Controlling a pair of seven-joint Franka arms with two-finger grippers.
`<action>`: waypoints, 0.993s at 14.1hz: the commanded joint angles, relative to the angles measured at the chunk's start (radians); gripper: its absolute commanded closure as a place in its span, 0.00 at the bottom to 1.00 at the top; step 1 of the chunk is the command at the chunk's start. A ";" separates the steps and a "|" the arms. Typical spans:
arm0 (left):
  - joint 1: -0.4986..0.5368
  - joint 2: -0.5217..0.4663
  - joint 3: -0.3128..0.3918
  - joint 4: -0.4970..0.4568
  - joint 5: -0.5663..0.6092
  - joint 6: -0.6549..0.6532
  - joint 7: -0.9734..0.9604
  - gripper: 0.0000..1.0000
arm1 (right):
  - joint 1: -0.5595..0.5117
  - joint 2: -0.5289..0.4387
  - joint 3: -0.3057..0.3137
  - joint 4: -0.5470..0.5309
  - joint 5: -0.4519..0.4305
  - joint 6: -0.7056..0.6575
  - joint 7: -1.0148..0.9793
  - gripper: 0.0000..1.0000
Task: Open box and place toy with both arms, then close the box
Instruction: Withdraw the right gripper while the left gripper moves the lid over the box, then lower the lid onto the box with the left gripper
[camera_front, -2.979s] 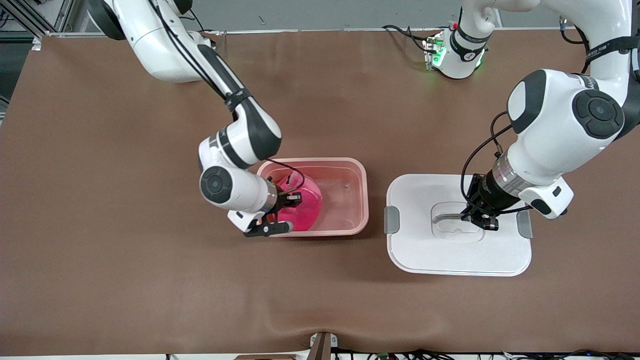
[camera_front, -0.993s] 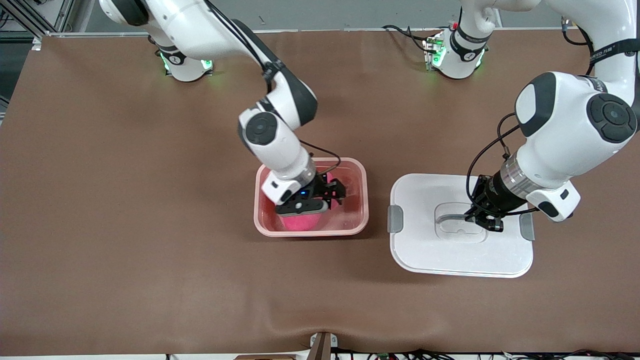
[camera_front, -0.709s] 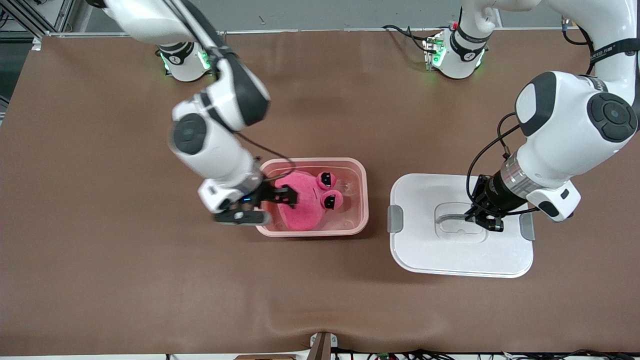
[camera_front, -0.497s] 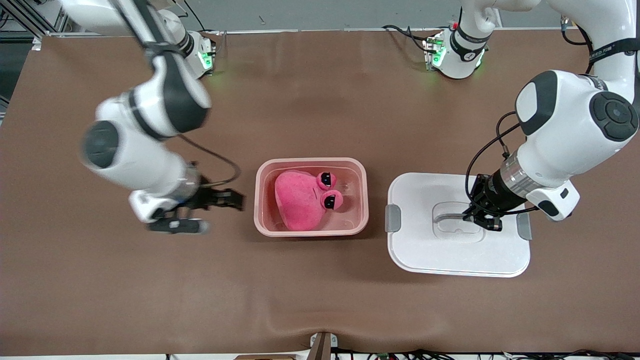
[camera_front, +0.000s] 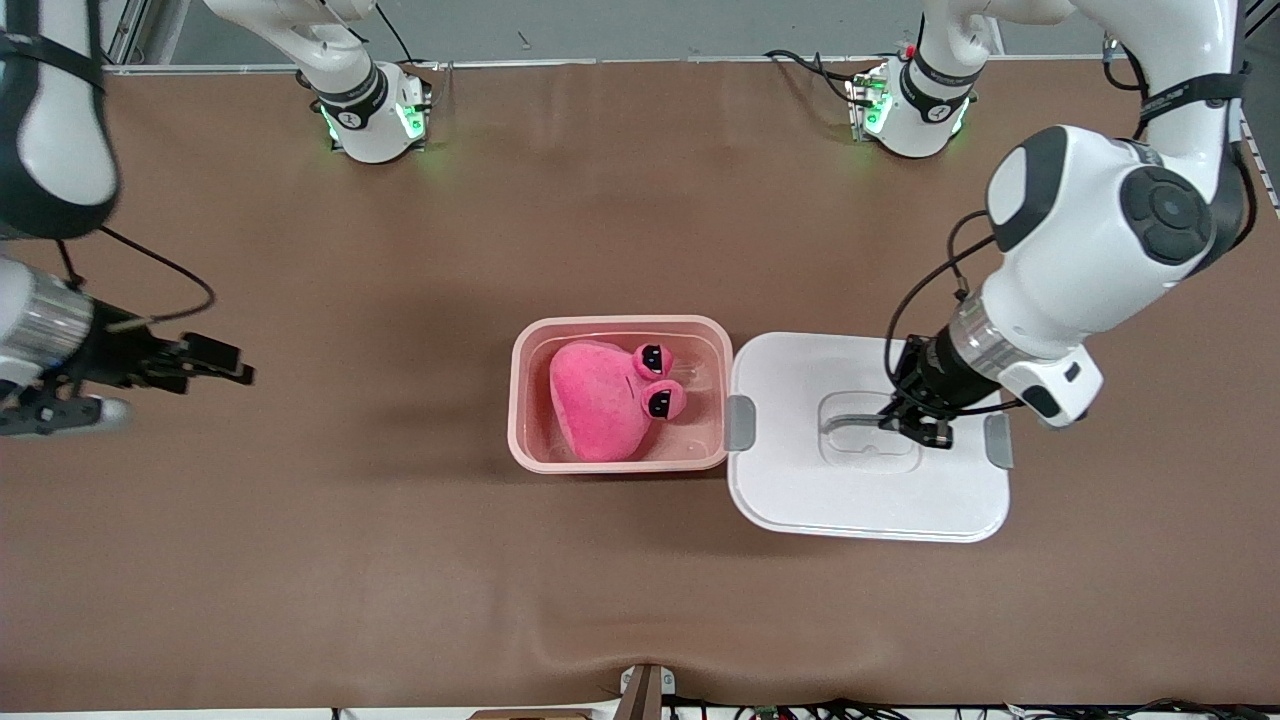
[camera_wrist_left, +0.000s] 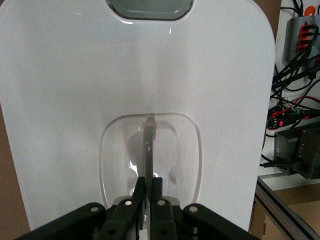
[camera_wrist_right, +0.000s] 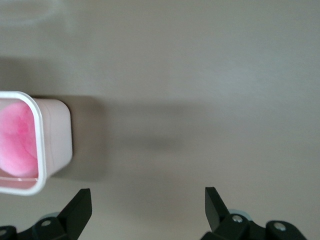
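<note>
Since round hot-pink plush toy (camera_front: 610, 400) sat in translucent pink tub (camera_front: 620, 329), we only had closing left: left gripper (camera_front: 915, 425) clenched on white lid's (camera_front: 860, 500) handle (camera_wrist_left: 148, 150), right gripper (camera_front: 215, 362) released, over bare table (camera_front: 400, 560).

I see a hot-pink plush toy (camera_front: 605, 400) with dark eyes in a translucent pink box (camera_front: 620, 331). The lid (camera_front: 800, 490) is white with grey clips, and the table (camera_front: 400, 550) is brown.

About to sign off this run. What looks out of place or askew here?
Nothing stands out. The toy sits inside the open box; the left gripper grips the lid by its handle; the right gripper is open.
</note>
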 joint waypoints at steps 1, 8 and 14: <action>-0.036 0.058 0.003 0.078 -0.006 0.001 -0.062 1.00 | -0.033 -0.100 0.029 -0.042 -0.105 -0.051 -0.003 0.00; -0.140 0.139 0.013 0.127 0.017 0.086 -0.223 1.00 | -0.041 -0.149 0.033 0.023 -0.159 -0.192 0.068 0.00; -0.235 0.229 0.019 0.179 0.097 0.143 -0.395 1.00 | -0.040 -0.142 0.032 0.128 -0.158 -0.291 0.090 0.00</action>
